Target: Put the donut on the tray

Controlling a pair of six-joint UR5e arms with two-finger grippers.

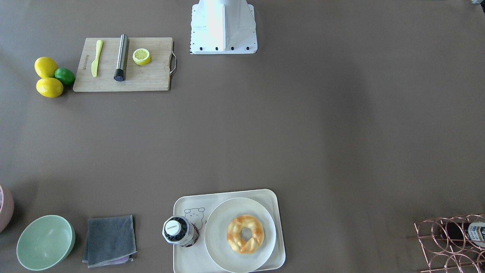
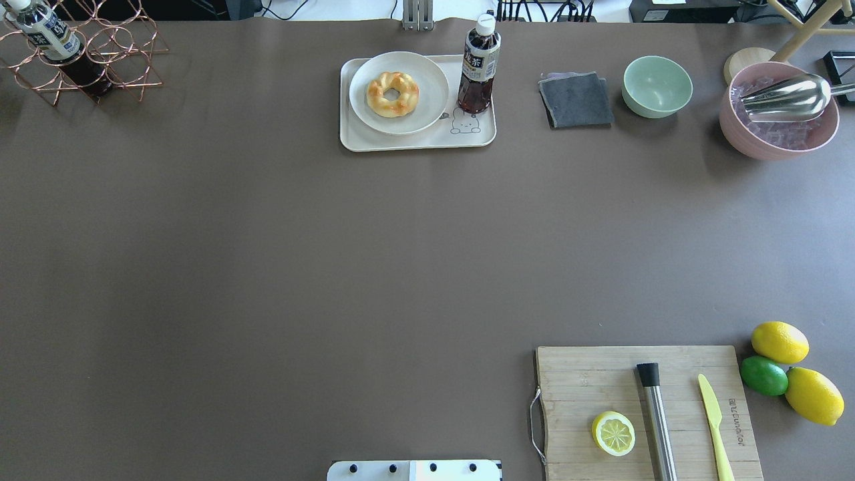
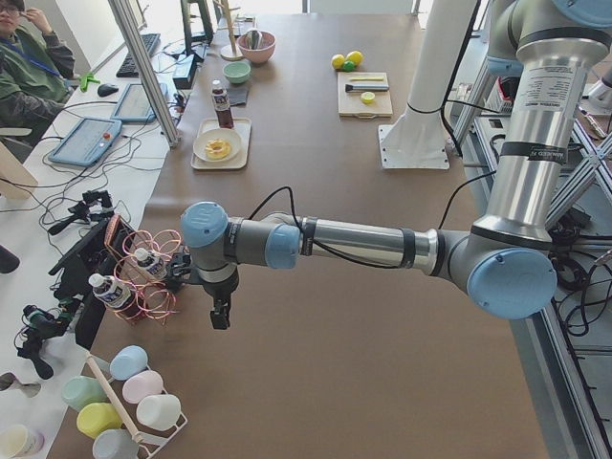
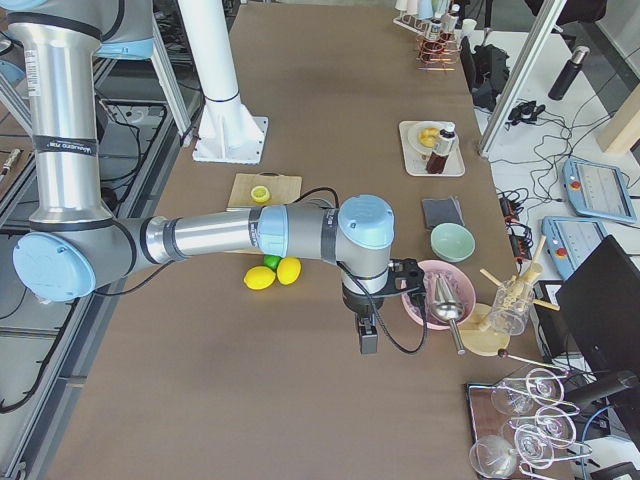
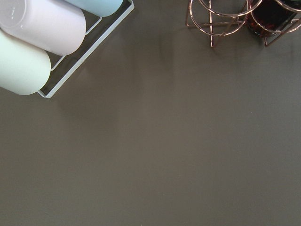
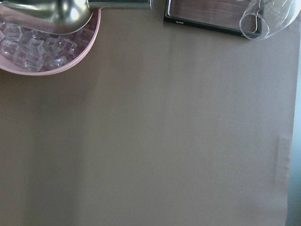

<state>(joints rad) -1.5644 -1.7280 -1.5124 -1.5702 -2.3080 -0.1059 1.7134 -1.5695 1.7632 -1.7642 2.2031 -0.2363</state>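
The donut (image 1: 234, 236), a golden braided ring with orange-brown patches, lies on a round white plate (image 1: 218, 227). The plate sits on the cream-white tray (image 1: 185, 258) at the table's far edge from the robot. The donut (image 2: 377, 97), the plate (image 2: 429, 85) and the tray (image 2: 414, 141) also show in the overhead view. A dark tea bottle (image 2: 477, 67) stands on the tray beside the plate. My left gripper (image 3: 221, 317) hangs over the table's left end by the wire rack. My right gripper (image 4: 368, 340) hangs over the right end by the pink bowl. I cannot tell whether either is open or shut.
A wooden cutting board (image 2: 588, 381) holds a lemon slice (image 2: 613, 433), a steel muddler and a yellow knife, with two lemons and a lime (image 2: 764, 375) beside it. A grey cloth (image 2: 576, 100), a green bowl (image 2: 657, 85), a pink ice bowl (image 2: 778, 110) and a copper wire rack (image 2: 80, 53) line the far edge.
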